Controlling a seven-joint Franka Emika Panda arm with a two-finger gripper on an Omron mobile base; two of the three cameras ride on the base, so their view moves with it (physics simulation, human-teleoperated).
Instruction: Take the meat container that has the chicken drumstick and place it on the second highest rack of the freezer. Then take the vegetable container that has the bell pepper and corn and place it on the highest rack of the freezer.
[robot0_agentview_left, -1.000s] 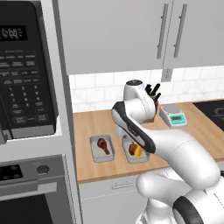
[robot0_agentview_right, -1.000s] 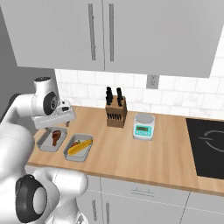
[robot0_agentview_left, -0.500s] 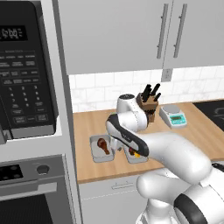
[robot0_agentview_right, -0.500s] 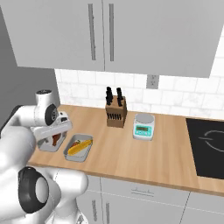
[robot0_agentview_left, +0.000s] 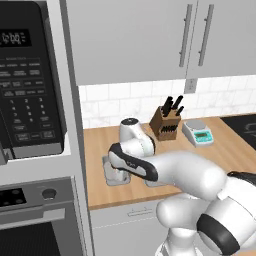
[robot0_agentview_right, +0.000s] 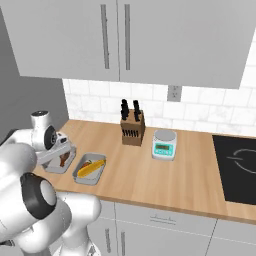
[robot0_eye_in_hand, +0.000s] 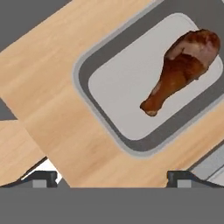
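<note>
Pincer (robot0_eye_in_hand: 111, 177) is spread wide, nothing between the tips, hanging over the bench (robot0_eye_in_hand: 52, 78) just short of the meat container (robot0_eye_in_hand: 131, 83). In the hand view the tray's rounded corner sits at about 12 o'clock from the tips, and the chicken drumstick (robot0_eye_in_hand: 181, 70) lies at 1 o'clock, thick end far, bone end pointing back toward the pincer.

Step in hand, as I read it: line up on the tray rim for the first pick.

How to do it well:
- Move forward until one tip is inside the wall and one outside, then descend. Straddle the rim, not the corner curve.
- Take a long straight side; the wall is thin, so a square bite matters.
- Stay clear of the bone end, it's the nearest part of the meat.
- Lift level, the drumstick is loose in there.

From the right base view, the vegetable container (robot0_agentview_right: 90, 169) with the corn (robot0_agentview_right: 90, 167) sits just beside the meat tray at its 3 o'clock; don't nudge it. Knife block (robot0_agentview_right: 132, 130) and scale (robot0_agentview_right: 164, 144) are farther back, well apart.
</note>
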